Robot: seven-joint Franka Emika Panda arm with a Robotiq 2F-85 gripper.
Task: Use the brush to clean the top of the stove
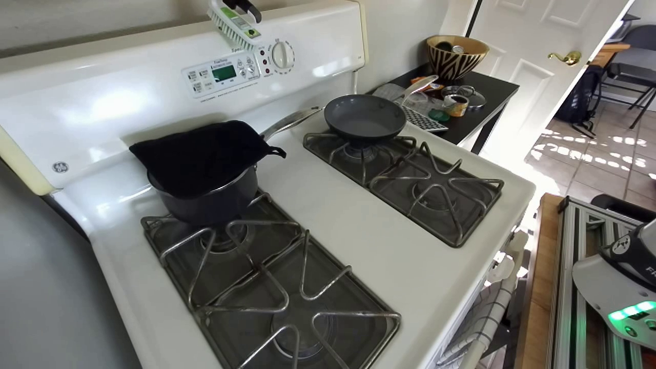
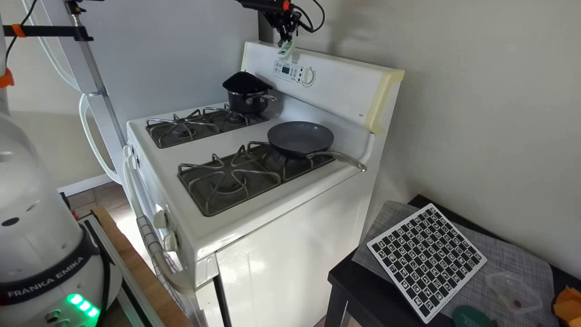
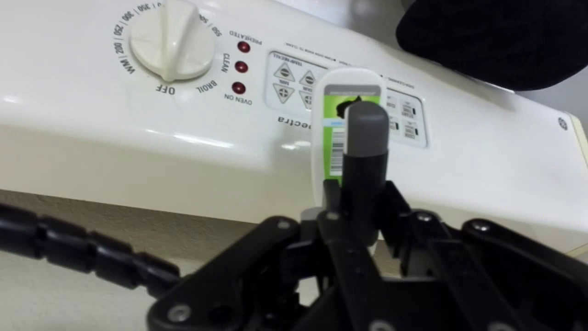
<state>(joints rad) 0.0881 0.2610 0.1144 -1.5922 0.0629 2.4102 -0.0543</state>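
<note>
Gripper [image 3: 360, 197]: closed upon the dark handle [image 3: 366, 133] of the brush [image 3: 334, 138], pressing it from two sides, as the wrist view shows.
Brush place: at the upper part of the back panel [image 1: 128, 97] of the stove [image 1: 328, 215], near the green display [image 1: 224, 73]; it is tilted, and its bristles [image 1: 230, 33] point down. Whether they touch the panel, I cannot tell.
Oven knob [image 3: 172, 41]: white, beside three red lamps [image 3: 241, 67] on the same panel; the word OFF can be read next to it.
Pot [image 1: 218, 202]: dark, on a rear burner [image 1: 224, 241]; over it lies a black cover [image 1: 205, 154], which looks like cloth and has a small loop.
Skillet [image 2: 299, 138]: grey, across from the pot on the stove top; its metal handle points to the side edge of the stove.
Side table [image 2: 352, 279]: black, just beside the stove; on it are a patterned board [image 2: 426, 259] and, in an exterior view, a striped bowl [image 1: 456, 59].
Robot base [image 2: 32, 204]: in front of the stove, with green lights [image 2: 84, 305] showing.
</note>
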